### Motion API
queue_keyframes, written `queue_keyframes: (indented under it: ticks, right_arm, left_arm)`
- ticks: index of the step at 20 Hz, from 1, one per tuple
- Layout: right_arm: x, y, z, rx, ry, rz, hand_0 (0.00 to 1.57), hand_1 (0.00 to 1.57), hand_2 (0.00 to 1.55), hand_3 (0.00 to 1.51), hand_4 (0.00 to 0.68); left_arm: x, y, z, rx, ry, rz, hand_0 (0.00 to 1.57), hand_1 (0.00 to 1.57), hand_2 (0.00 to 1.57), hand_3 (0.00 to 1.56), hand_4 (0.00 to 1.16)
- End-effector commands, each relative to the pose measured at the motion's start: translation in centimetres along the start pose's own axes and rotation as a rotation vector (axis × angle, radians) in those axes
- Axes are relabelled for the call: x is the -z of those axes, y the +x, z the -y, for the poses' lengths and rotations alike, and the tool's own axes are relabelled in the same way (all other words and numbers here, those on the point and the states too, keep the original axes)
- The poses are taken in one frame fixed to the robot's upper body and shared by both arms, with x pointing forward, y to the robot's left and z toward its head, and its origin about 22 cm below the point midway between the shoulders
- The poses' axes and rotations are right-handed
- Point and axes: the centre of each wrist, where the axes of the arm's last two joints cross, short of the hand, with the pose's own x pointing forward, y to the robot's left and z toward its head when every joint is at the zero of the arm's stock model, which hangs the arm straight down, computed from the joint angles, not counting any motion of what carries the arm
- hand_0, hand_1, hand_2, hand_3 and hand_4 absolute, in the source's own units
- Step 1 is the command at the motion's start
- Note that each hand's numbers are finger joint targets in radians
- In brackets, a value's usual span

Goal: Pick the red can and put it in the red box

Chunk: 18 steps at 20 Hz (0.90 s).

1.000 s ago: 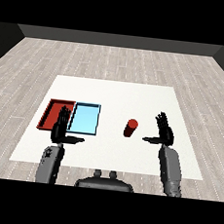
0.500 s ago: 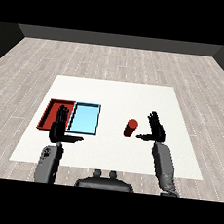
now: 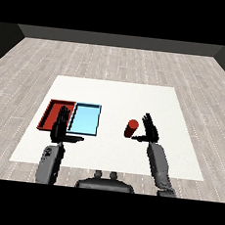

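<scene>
White table (image 3: 116, 93): red can (image 3: 131, 128) just left of right hand (image 3: 150, 133) fingers.

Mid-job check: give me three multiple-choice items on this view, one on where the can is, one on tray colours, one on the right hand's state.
1. Where is the can?
A. In the red tray
B. On the table, right of the blue tray
C. In the blue tray

2. Which tray lies farther left in the view?
A. The red tray
B. The blue tray
C. A green tray

3. What is the right hand doing?
A. Curled round the can
B. Resting inside a tray
C. Open beside the can, fingers straight

Answers:
1. B: the can stands on the white table, outside both trays.
2. A: the red tray lies left of the blue one, side by side.
3. C: the fingers are straight, just right of the can, not curled round it.
</scene>
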Motion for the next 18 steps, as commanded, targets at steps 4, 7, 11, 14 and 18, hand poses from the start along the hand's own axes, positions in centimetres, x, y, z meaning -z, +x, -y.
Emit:
queue_keyframes:
  ticks: [4, 7, 11, 14, 18]
  right_arm:
    - [2.2, -1.1, -0.7, 0.023, -0.001, -0.033, 0.0, 0.0, 0.0, 0.0, 0.0]
    - [1.1, -0.6, -0.9, 0.017, 0.0, -0.035, 0.0, 0.0, 0.0, 0.0, 0.0]
    - [2.3, -2.9, -2.4, 0.054, 0.008, -0.048, 0.0, 0.0, 0.0, 0.0, 0.0]
    - [2.5, -0.3, -1.7, 0.043, 0.025, -0.059, 0.0, 0.0, 0.0, 0.0, 0.0]
    - [3.1, -3.5, -4.2, 0.085, 0.034, -0.049, 0.0, 0.0, 0.0, 0.0, 0.0]
  left_arm:
    - [0.1, 1.2, 0.3, -0.009, -0.008, 0.018, 0.0, 0.0, 0.0, 0.0, 0.0]
    - [1.5, 1.5, 0.5, -0.003, -0.007, 0.004, 0.0, 0.0, 0.0, 0.0, 0.0]
    - [0.9, 1.7, 1.5, 0.001, 0.006, 0.01, 0.0, 0.0, 0.0, 0.0, 0.0]
    - [-0.8, 1.3, 0.2, 0.005, -0.022, -0.001, 0.0, 0.0, 0.0, 0.0, 0.0]
    - [-0.2, 0.6, 2.1, 0.025, -0.01, 0.01, 0.0, 0.0, 0.0, 0.0, 0.0]
